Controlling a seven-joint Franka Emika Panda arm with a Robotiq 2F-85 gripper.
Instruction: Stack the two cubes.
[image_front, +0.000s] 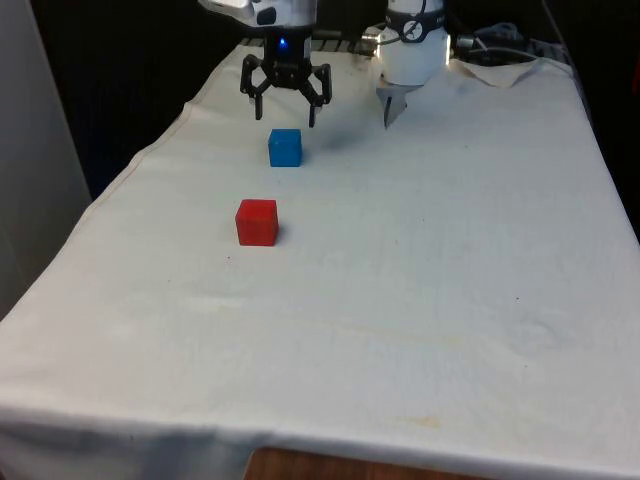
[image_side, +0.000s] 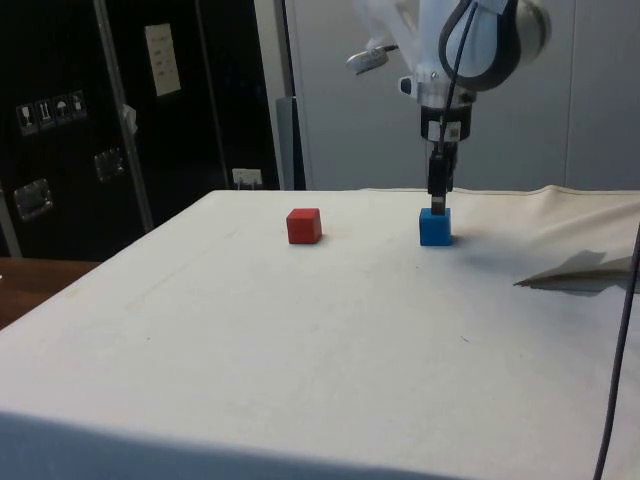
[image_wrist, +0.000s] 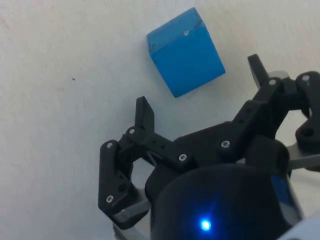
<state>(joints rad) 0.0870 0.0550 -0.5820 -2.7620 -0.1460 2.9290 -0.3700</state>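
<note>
The gripper (image_front: 286, 112) is positioned above the white cloth (image_front: 430, 260), just over the blue cube (image_front: 285, 147), with its two black fingers spread wide and nothing held between them. In the front view the fingertips hang slightly above and behind the cube's top face, one to each side of it, without contact. In the side view the gripper (image_side: 437, 195) appears edge-on, directly over the blue cube (image_side: 435, 227), its lower end close to the cube's top surface; whether it touches cannot be determined from this angle. In the wrist view the blue cube (image_wrist: 186, 51) lies on the cloth beyond the fingertips (image_wrist: 144, 111), turned at an angle to the line between the fingers, and it is not yet enclosed by them. The red cube (image_front: 257, 222) rests flat on the cloth, apart from the blue cube and nearer the front camera, slightly toward the front view's left. In the side view the red cube (image_side: 304, 225) sits level with the blue one, with a clear gap of bare cloth (image_side: 300, 340) between them. Both cubes stand separately on the table; neither is stacked on the other
</note>
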